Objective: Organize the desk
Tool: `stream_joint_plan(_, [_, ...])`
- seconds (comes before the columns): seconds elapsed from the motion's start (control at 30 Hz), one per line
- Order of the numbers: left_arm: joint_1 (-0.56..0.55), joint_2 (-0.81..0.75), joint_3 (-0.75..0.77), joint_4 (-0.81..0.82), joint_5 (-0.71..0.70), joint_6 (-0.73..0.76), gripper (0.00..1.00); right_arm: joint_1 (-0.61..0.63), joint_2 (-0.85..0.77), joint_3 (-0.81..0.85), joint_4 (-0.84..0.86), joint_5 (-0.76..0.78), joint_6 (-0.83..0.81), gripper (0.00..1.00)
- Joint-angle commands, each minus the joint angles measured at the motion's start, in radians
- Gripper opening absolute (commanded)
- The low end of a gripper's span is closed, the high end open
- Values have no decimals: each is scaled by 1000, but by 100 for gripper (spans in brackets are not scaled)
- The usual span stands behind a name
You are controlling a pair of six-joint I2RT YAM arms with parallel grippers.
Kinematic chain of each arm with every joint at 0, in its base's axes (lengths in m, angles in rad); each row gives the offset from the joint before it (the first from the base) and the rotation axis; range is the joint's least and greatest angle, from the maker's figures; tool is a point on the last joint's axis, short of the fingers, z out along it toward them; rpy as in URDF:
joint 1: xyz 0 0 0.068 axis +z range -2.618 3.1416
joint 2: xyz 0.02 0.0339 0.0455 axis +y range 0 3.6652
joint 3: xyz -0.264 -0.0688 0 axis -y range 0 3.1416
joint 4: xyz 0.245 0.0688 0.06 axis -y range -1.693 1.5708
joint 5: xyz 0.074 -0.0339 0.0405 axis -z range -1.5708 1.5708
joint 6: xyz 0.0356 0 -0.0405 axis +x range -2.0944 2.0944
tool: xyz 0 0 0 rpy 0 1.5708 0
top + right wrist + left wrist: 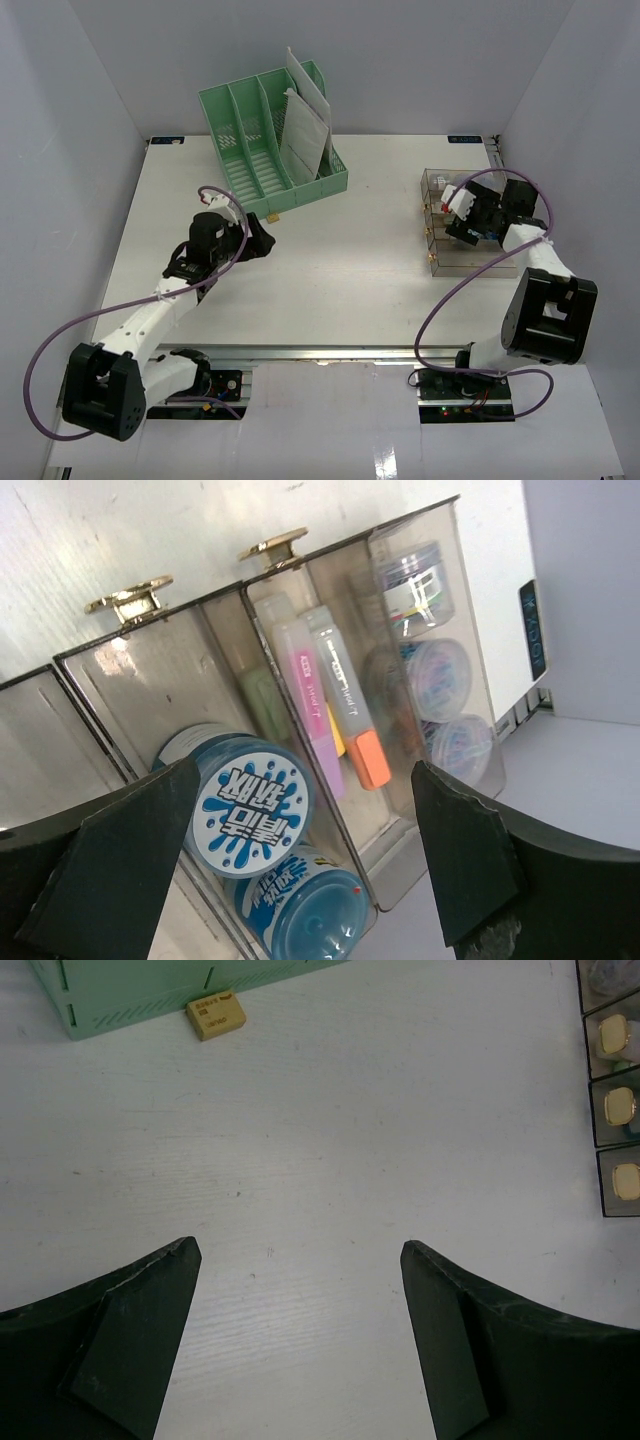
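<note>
The white desk (340,260) carries a green file rack (270,130) at the back and a clear compartment tray (450,255) on the right. My left gripper (262,240) hovers open over bare desk (300,1140), with nothing between its fingers. A small yellow eraser (215,1015) lies ahead of it, against the rack's base (150,995). My right gripper (305,770) is open above the tray. Below it two blue tubs (250,805) lie in one compartment, and highlighters (335,715) lie in the one beside it.
Papers (305,130) stand in the rack's right slots. Small clear jars (440,680) fill the tray's far compartment. Brass-coloured knobs (620,1105) line the tray's left side. White walls enclose the desk on three sides, and a metal rail (330,352) runs along the near edge.
</note>
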Motion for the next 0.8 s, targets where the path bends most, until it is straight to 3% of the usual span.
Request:
stream_joint_plan(0.0, [-52, 52, 28, 68, -91, -41, 92, -6, -65, 5, 13, -105, 54, 93])
stream_joint_plan(0.17, [-129, 189, 82, 112, -239, -49, 84, -6, -153, 31, -37, -250, 332, 92])
stream_joint_plan(0.27, [-170, 307, 148, 115, -333, -46, 80, -5, -219, -2, -55, -472, 517, 92])
stream_joint_plan(0.4, [-208, 446, 226, 127, -451, -9, 80, -3, -328, -129, 79, -612, 735, 91])
stream_joint_plan(0.5, [-218, 543, 271, 150, -549, -15, 80, -1, -405, -227, 227, -631, 858, 91])
stream_joint_plan(0.77, [-221, 698, 310, 307, -644, -46, 79, -2, -431, -263, 241, -658, 879, 91])
